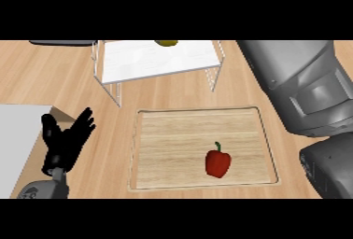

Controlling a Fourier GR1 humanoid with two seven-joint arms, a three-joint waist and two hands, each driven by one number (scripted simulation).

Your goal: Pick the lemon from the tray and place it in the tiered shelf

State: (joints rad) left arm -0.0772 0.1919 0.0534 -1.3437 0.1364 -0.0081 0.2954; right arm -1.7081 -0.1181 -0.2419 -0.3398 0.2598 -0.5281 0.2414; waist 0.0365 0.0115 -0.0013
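Head view shows, at the lower left of the frame, the left hand resting with fingers spread and pointing up, holding nothing, beside a grey slab at the left edge. To its right, in the lower middle, lies the wooden tray; the only thing on it is a red bell pepper, stem toward the top of the frame. No lemon is on the tray. Above it, at the upper middle, stands the white wire tiered shelf, and a yellowish round thing, probably the lemon, sits at the far edge of its top surface, partly cut off by the frame. At the right, a large grey forearm fills the frame; the right hand itself is not visible. Judged from this, the placing looks already done.
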